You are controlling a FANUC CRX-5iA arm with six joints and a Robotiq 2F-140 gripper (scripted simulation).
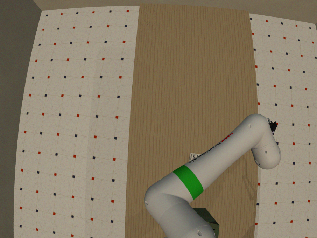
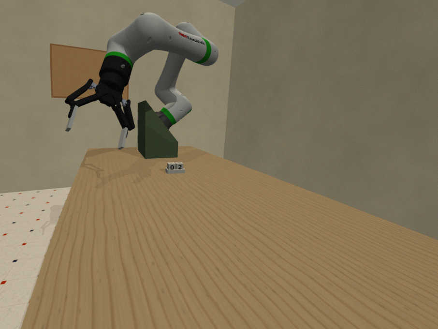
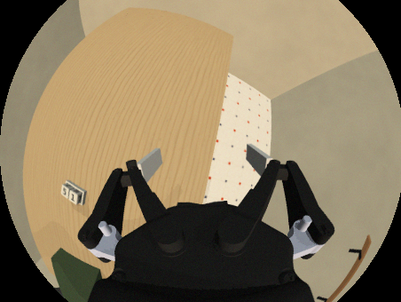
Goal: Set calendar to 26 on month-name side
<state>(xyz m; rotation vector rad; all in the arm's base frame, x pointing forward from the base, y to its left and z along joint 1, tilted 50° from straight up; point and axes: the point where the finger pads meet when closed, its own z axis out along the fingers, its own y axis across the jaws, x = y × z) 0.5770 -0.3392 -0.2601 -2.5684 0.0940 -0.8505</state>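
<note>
Matt wood-grain table [image 2: 247,247] (glossy arm [image 2: 159,35])

- I count two cubes [image 2: 171,166] [image 2: 179,166], side by side.
- I count one tray [image 2: 175,171] under them.
- I count one arm [image 2: 155,37] with one gripper [image 2: 94,138].
- I count one table [image 2: 226,247] and one green base [image 2: 155,138].
</note>
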